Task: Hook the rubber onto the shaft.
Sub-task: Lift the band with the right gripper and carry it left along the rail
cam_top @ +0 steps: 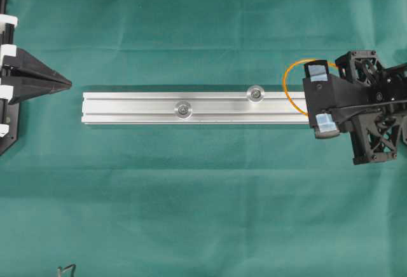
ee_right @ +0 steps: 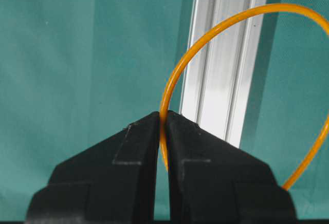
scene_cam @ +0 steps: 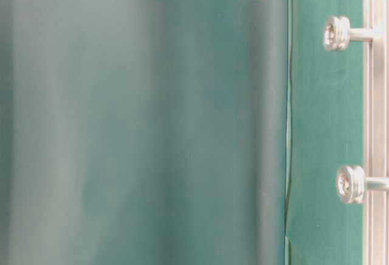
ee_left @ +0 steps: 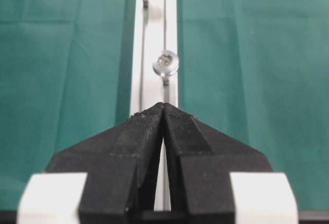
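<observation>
Orange rubber pinched in the right hand, fingers clamped on it, loop hanging over the right end of the aluminium rail near the counter's right edge. Not on either shaft. Left hand fully closed, holding nothing, off the rail's left end.

1. The rubber, a thin orange loop, is pinched between the closed black jaws of the right gripper
2. The loop is held up over the silver rail and the green cloth
3. The loop's right side is cut off by the frame edge
</observation>
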Motion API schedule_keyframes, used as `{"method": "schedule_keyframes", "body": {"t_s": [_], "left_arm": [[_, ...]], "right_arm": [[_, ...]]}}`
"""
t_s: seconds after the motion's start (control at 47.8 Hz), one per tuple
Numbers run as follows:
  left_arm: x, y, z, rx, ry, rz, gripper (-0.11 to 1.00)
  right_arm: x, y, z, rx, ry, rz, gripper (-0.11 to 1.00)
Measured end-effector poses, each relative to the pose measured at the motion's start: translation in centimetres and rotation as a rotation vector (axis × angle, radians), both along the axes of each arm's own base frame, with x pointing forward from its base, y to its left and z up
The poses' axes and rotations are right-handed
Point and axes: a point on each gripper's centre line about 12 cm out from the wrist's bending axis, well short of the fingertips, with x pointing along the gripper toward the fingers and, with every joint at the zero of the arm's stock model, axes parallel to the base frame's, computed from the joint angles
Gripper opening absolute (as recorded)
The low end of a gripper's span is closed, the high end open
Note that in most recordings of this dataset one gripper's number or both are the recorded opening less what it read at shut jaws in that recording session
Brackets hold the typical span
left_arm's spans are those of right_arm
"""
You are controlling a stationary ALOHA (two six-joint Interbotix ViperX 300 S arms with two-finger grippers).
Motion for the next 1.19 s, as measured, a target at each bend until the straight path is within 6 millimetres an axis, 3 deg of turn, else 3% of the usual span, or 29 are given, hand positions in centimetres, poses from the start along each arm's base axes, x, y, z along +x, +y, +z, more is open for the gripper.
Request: {"method": "schedule_keyframes", "body": {"t_s": [0.627, 1.192], "left_arm": [[0.0, 0.0, 0.0, -0.001, -0.002, 0.001, 0.00], [0.0, 0.0, 0.0, 0.000, 0.000, 0.000, 0.00]], "right_arm": [[0.9, 0.1, 0.4, 0.001, -0.008, -0.003, 0.07], [5.9, 0.0, 0.4, -0.044, -0.032, 0.006, 0.07]]}}
